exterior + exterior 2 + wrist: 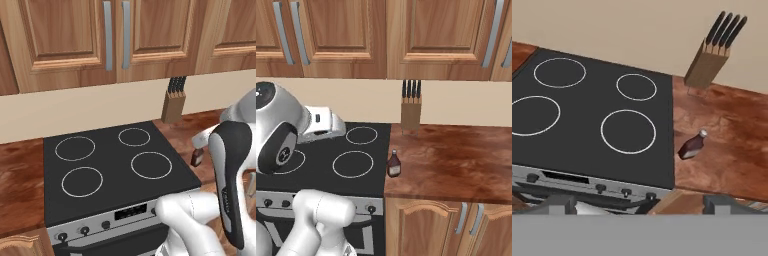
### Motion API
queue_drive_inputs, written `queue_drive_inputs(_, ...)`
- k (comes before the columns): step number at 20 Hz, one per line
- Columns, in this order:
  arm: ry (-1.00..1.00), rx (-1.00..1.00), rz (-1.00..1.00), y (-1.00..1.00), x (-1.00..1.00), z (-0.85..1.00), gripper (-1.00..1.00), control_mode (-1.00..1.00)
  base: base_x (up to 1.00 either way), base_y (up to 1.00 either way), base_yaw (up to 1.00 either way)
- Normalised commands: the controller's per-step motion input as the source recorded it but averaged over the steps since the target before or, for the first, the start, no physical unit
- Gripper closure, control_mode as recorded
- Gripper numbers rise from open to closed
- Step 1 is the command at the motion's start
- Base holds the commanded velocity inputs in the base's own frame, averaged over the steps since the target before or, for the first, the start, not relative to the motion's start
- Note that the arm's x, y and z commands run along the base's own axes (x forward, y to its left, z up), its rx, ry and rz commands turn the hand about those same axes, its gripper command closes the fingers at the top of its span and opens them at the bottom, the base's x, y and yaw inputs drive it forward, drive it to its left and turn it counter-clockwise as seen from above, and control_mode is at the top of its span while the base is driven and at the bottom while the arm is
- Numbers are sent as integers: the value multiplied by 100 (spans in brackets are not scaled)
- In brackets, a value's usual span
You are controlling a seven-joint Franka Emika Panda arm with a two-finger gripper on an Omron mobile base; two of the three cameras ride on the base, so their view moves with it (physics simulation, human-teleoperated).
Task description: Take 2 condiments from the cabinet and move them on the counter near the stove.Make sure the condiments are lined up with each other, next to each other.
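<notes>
Since the stove [331, 155] sits at left w/ the brown sauce bottle [394, 164] upright just right of it on the tabletop [456, 160], prob. placed as first of the pair, the pincer's fingers [562, 204] stand spread, holding nothing, knife block [411, 112] behind.

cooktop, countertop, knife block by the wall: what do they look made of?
Cooktop: looks like smooth black glass, flat with four white printed rings; the front panel below looks like brushed silver metal.
Countertop: glossy reddish-brown wood grain with soft reflections, possibly varnished wood or laminate.
Knife block: plain light-brown wood, matte, with dark handles, likely plastic, sticking out of the top.
</notes>
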Motion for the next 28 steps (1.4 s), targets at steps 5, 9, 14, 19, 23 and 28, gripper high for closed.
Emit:
queue_drive_inputs(5, -22, 21, -6, 13, -19, 2, -100, -100, 0, 0, 0)
queue_drive_inputs(9, -4, 16, 0, 23, 0, 11, -100, -100, 0, 0, 0)
queue_drive_inputs(14, 4, 9, 0, 26, -7, 26, -100, -100, 0, 0, 0)
queue_drive_inputs(19, 1, 2, -3, 16, -10, 9, -100, -100, 0, 0, 0)
queue_drive_inputs(23, 2, -2, -1, 3, -14, 0, -100, -100, 0, 0, 0)
queue_drive_inputs(28, 9, -7, 0, 0, -3, 0, -100, -100, 0, 0, 0)
